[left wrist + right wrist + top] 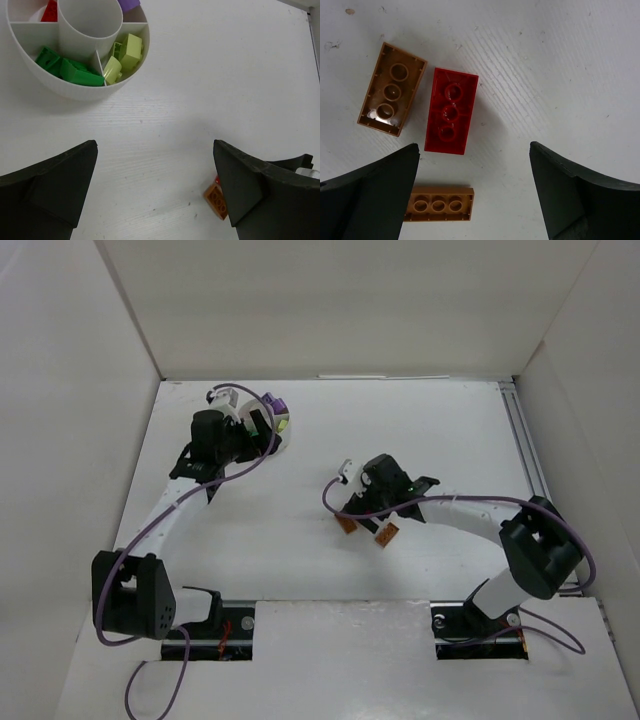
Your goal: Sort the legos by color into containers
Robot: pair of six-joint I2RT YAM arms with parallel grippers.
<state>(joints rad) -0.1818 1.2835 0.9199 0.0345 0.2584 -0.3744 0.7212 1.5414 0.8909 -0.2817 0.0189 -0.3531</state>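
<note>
My left tool point(155, 165) is released, its jaws spread wide with nothing between them, hanging over bare bench point(210, 75) just near of the round white dish point(75, 87), which sits at the far left of the scene. In the dish's wedge compartments I can see green bricks point(65, 67) in one, pale yellow-green bricks point(125, 55) in the next, a lilac brick point(129, 4) beyond that, and a red piece point(49, 12) at the far edge of the view. My right tool point(474, 150) is released too, jaws apart and holding nothing, low over the middle of the bench. Under it a red brick point(451, 111) lies hollow side up, with an orange-brown brick point(392, 95) just beside it and tilted slightly away, apart from it. A second orange-brown brick point(439, 204) lies nearer the tool, close by one finger point(375, 190); I cannot tell whether they touch.
</note>
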